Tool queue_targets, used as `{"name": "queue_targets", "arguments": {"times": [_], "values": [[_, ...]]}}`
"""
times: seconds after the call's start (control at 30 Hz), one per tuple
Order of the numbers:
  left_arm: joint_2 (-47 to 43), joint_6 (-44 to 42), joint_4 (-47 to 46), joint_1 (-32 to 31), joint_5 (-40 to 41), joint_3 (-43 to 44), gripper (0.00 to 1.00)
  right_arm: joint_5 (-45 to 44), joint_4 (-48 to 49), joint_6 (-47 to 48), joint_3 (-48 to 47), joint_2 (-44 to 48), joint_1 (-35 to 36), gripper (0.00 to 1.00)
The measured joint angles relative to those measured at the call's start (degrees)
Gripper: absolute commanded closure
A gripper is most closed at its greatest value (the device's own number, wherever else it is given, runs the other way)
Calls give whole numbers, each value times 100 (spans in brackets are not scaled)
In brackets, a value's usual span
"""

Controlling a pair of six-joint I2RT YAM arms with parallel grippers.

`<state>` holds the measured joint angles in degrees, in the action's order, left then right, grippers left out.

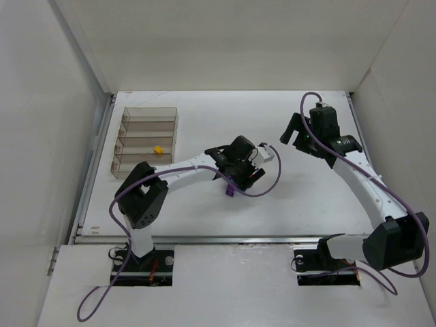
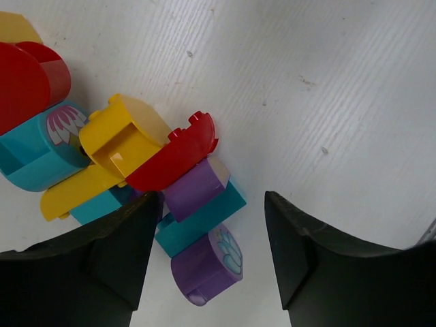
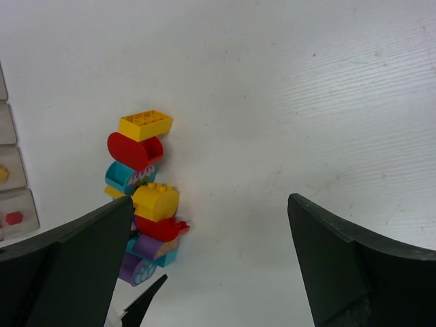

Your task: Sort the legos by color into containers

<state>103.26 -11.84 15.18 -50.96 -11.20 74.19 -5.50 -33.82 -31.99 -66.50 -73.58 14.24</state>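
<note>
The left tool (image 2: pixel 212 204) hangs low over the white desk (image 2: pixel 327 82), right at one end of a heap of legos (image 2: pixel 136 157). Its two black fingers (image 2: pixel 102 266) stand apart, and it grips nothing. Between them lies a round purple lego (image 2: pixel 208 262) with a flower picture on its end. It lies close to one finger, and there is bare desk between it and the other finger. Just past it lie a teal brick (image 2: pixel 204 221) and a purple brick (image 2: pixel 194 187), touching each other. A red piece with bumps (image 2: pixel 174 153) rests against the purple brick, and a yellow piece (image 2: pixel 119 136) leans on the red one. Farther along are a teal round piece (image 2: pixel 37 150) with a flower on it and a round red piece (image 2: pixel 27 78).

Seen from the right wrist, the heap is a short row near the middle of the desk. A yellow brick (image 3: pixel 145 125) with studs lies at its far end.

The right tool (image 3: pixel 210 201) is wide open and holds nothing. It hangs above bare desk, well apart from the heap.

The clear box (image 1: pixel 146 112) stands at the far left of the desk, well apart from the heap. It has four long slots side by side. A small yellow lego (image 1: pixel 158 148) lies in the third slot from the far end. A small red lego (image 3: pixel 13 218) lies in the slot beside it.
</note>
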Motion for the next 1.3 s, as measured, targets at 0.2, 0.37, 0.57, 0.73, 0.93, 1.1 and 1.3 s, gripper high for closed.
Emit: {"name": "queue_targets", "arguments": {"times": [0.2, 0.37, 0.57, 0.73, 0.93, 1.1, 1.3], "values": [[149, 13, -107, -37, 417, -9, 52, 35, 101, 7, 11, 9, 0, 0], [168, -13, -278, -37, 568, -35, 75, 52, 125, 28, 74, 15, 0, 0], [190, -7, -452, -37, 586, -35, 98, 101, 127, 76, 76, 15, 0, 0], [195, -24, -468, -37, 579, -46, 74, 125, 127, 96, 79, 20, 0, 0], [195, -74, -15, -37, 380, 28, 29, 188, 129, 136, 195, 114, 0, 0], [192, -133, 284, -37, 275, 173, 17, 280, 129, 155, 271, 146, 0, 0], [179, -236, 660, -63, 179, 184, 17, 306, 136, 162, 358, 260, 0, 0]]}}
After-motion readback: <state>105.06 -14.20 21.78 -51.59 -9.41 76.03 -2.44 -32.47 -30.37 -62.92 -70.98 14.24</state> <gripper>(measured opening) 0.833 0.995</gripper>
